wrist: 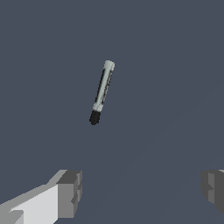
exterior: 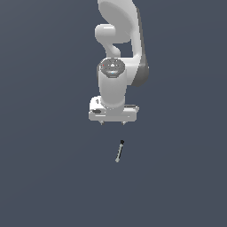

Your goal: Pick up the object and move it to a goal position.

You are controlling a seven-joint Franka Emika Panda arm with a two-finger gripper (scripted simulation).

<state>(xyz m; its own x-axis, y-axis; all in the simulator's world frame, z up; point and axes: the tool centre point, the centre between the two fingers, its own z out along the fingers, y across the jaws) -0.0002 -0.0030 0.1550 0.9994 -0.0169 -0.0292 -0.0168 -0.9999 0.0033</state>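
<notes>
Item: rod (exterior: 119,151), lying apart from the gripper (exterior: 113,122), ahead of the parted, empty jaws; its long axis is being presented roughly across their closing line.

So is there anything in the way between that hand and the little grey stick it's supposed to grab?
Nothing visible. The hand hangs open, and the little grey stick lies apart from it on the bare dark floor. The wrist view shows only empty floor between the fingers and the stick.

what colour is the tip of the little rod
Black, on an otherwise light grey rod. It shows best in the wrist view.
</notes>
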